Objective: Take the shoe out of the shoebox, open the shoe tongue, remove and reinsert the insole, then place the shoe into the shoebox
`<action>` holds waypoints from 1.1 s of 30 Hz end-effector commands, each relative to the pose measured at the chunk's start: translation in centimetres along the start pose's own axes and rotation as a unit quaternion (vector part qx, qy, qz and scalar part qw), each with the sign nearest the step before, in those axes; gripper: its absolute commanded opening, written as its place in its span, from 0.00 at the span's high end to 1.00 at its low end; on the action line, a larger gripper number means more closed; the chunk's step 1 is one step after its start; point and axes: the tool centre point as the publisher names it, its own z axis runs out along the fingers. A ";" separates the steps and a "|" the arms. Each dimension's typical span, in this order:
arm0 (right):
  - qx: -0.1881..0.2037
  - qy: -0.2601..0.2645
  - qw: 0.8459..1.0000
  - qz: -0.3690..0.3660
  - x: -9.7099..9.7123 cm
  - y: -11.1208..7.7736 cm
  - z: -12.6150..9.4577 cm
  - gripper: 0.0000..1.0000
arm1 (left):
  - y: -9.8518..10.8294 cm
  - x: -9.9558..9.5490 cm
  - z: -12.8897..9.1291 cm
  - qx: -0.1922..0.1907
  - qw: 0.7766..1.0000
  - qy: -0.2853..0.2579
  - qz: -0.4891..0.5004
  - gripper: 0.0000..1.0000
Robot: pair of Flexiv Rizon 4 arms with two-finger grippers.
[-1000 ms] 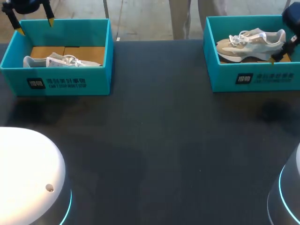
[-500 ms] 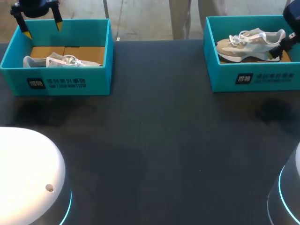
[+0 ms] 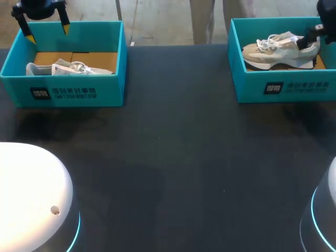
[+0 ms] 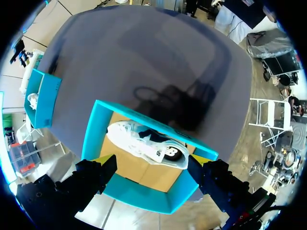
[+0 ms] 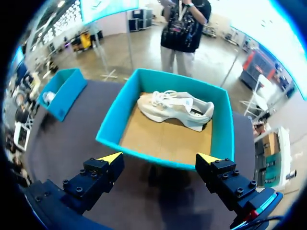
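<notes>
A beige and white shoe (image 3: 281,50) lies in the right teal shoebox (image 3: 283,86). In the right wrist view this shoe (image 5: 175,108) rests toward the far side of its box (image 5: 163,160). My right gripper (image 5: 159,159) hangs open above the near wall, with nothing between its fingers. In the head view only a dark part of the right gripper (image 3: 314,32) shows at the edge. A white shoe (image 3: 68,68) lies in the left shoebox (image 3: 63,92). My left gripper (image 3: 48,34) hovers open over that box's far wall, with the white shoe (image 4: 146,146) below it.
The dark table (image 3: 173,157) stretches between the two boxes. White rounded arm bases (image 3: 31,199) stand at the near corners. In the right wrist view the left shoebox (image 5: 64,91) shows off to the side.
My right gripper has moved farther back over the right box, toward the shoe's heel. My left gripper shifted a little to the right earlier and now holds still.
</notes>
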 end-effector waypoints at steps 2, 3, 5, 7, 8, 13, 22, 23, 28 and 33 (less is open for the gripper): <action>0.030 -0.026 0.998 0.050 0.1 3.8 3.7 0.00 | 0.0 0.0 0.0 0.000 1.000 0.001 0.000 0.00; 0.030 -0.035 0.998 0.054 -0.1 4.1 4.2 0.00 | 0.0 0.0 0.0 0.000 1.000 0.001 0.000 0.00; 0.032 -0.040 0.996 0.073 -0.8 4.8 5.4 0.00 | 0.0 0.0 0.0 0.000 1.000 0.001 0.000 0.00; 0.033 -0.054 0.994 0.085 -1.4 5.3 6.2 0.00 | 0.0 0.0 0.0 0.000 1.000 0.001 0.000 0.00; 0.032 -0.060 0.993 0.095 -1.9 5.5 6.6 0.00 | 0.0 0.0 0.0 0.000 1.000 0.001 0.000 0.00; 0.028 -0.078 0.991 0.106 -3.4 5.5 7.5 0.00 | 0.0 0.0 0.0 0.000 1.000 0.001 0.000 0.00; 0.030 -0.091 0.987 0.127 -4.8 5.0 8.0 0.00 | 0.0 0.0 0.0 0.000 1.000 0.001 0.000 0.00; 0.030 -0.091 0.987 0.127 -4.8 5.0 8.0 0.00 | 0.0 0.0 0.0 0.000 1.000 0.001 0.000 0.00; 0.030 -0.091 0.987 0.127 -4.8 5.0 8.0 0.00 | 0.0 0.0 0.0 0.000 1.000 0.001 0.000 0.00; 0.030 -0.091 0.987 0.127 -4.8 5.0 8.0 0.00 | 0.0 0.0 0.0 0.000 1.000 0.001 0.000 0.00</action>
